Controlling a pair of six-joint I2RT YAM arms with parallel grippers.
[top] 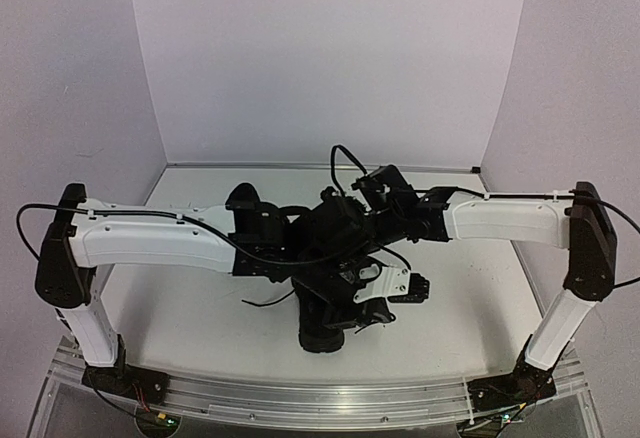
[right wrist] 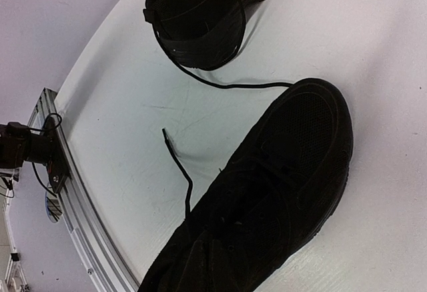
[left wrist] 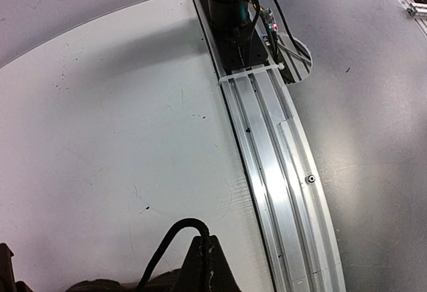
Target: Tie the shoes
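Hovering left arm (top: pixel 150 243), right arm (top: pixel 500 220) over shoes (right wrist: pixel 287 185) — lace (right wrist: pixel 179 165) lies loose, untied; we next need its end — whether either grip is closed, cannot tell.

Shoes (top: pixel 322 336) mostly hidden under arms (top: pixel 150 243) overhead; right wrist view crops both at frame edges.

white table (right wrist: pixel 373 32), black shoes (right wrist: pixel 280 192), loose laces (right wrist: pixel 189 185)

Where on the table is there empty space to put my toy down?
The table is bare at the near right, between the shoes and the rail, and at the near left, under the left arm. The middle is crowded: left arm and right arm meet over the shoes, with loose laces between them.
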